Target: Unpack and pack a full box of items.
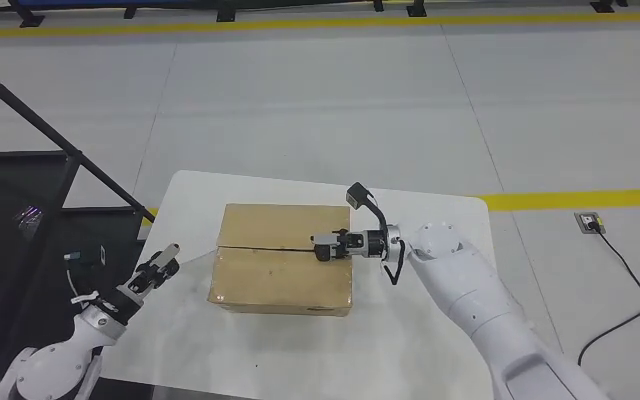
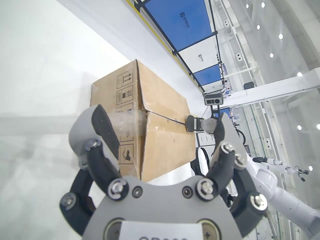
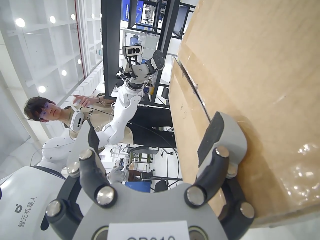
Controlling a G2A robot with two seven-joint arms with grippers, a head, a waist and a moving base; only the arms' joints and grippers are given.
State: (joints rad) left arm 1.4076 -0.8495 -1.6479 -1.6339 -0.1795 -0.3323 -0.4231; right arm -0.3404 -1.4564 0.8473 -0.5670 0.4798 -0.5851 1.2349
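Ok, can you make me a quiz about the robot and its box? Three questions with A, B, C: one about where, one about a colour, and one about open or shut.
1. Where is the right gripper compared with the box?
A. at its top edge
B. underneath it
C. far away from it

2. What colour is the box?
A. blue
B. green
C. brown

3. The box's top flaps are:
A. shut
B. standing wide open
C. torn off

Answers:
1 A: in the top view the gripper's tips sit where the seam ends.
2 C: it is plain brown cardboard.
3 A: both flaps lie flat and meet along the seam.
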